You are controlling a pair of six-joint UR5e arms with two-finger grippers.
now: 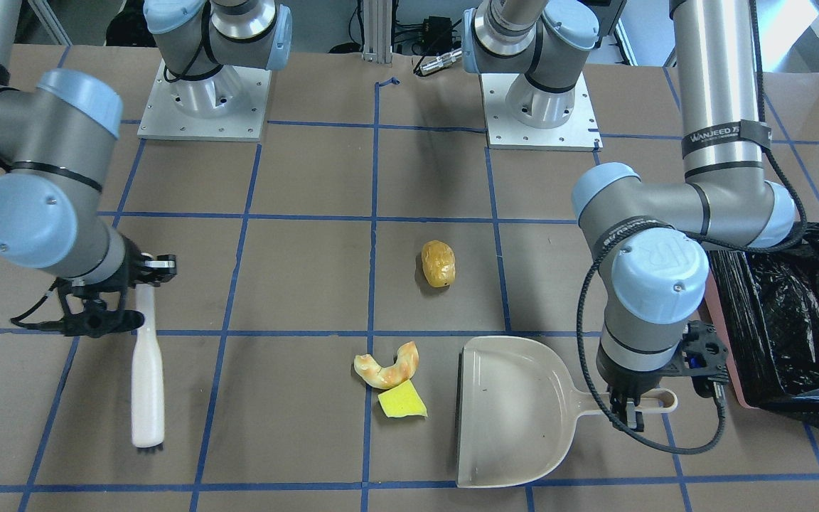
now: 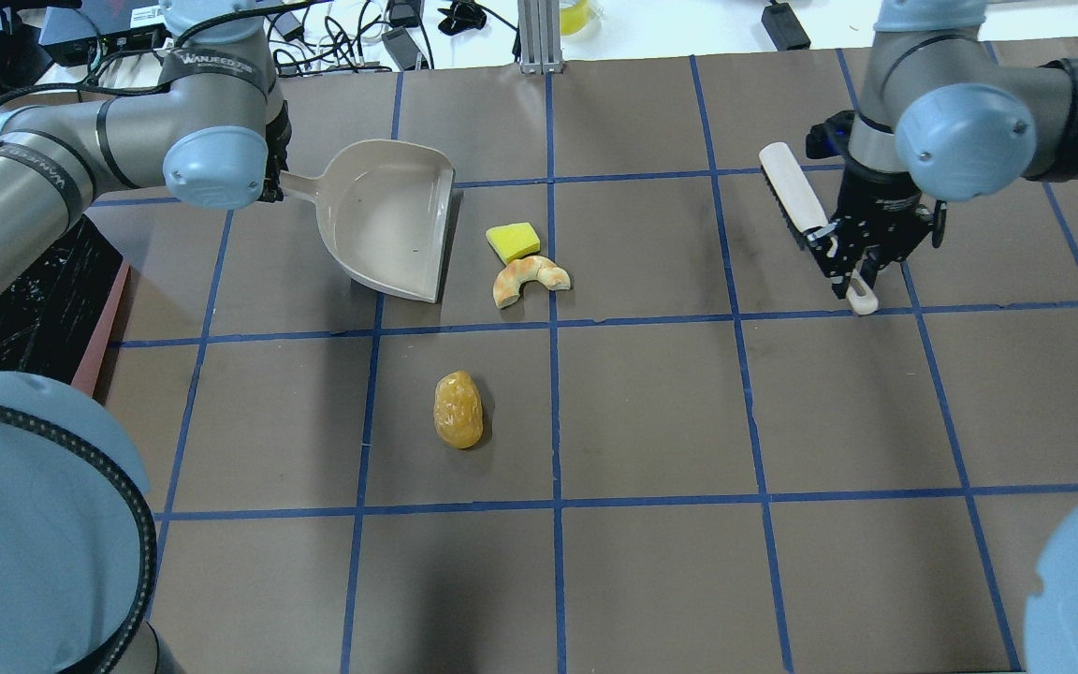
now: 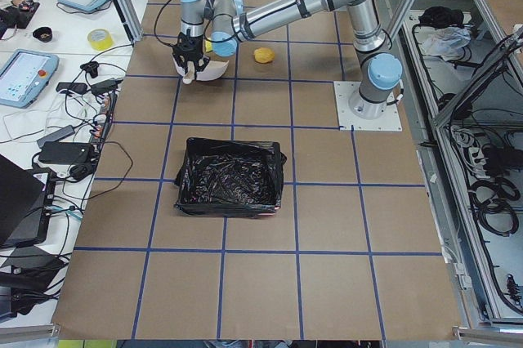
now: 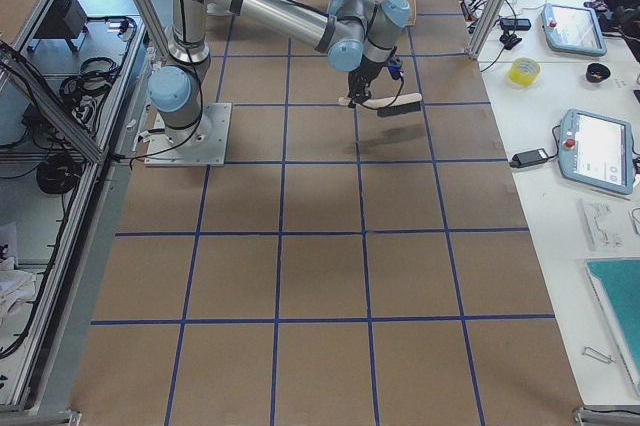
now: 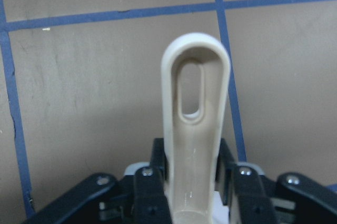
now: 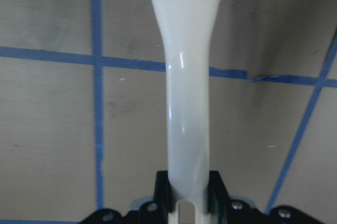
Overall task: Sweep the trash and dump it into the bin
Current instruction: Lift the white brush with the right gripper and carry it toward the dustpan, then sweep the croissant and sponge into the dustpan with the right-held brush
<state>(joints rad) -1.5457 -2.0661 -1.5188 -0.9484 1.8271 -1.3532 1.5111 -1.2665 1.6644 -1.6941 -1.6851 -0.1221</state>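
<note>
The trash lies mid-table: a golden-brown potato-like lump (image 1: 438, 263) (image 2: 458, 409), a curved orange-cream crust (image 1: 388, 368) (image 2: 530, 278) and a flat yellow sponge scrap (image 1: 402, 402) (image 2: 512, 241). The crust and scrap lie just off the open mouth of the beige dustpan (image 1: 509, 412) (image 2: 389, 215). My left gripper (image 1: 633, 412) is shut on the dustpan's handle (image 5: 196, 129). My right gripper (image 1: 143, 277) (image 2: 852, 271) is shut on a white brush (image 1: 148, 377) (image 6: 187, 103), well apart from the trash. The bin (image 1: 786, 320) (image 3: 231, 176), pink-sided with a black bag, stands beyond the left arm.
Blue tape lines grid the brown table. The two arm bases (image 1: 203, 99) (image 1: 541, 107) stand on plates at the robot's edge. The left arm's elbow (image 1: 658, 277) hangs between the dustpan and the bin. Cables and devices lie off the table's far side.
</note>
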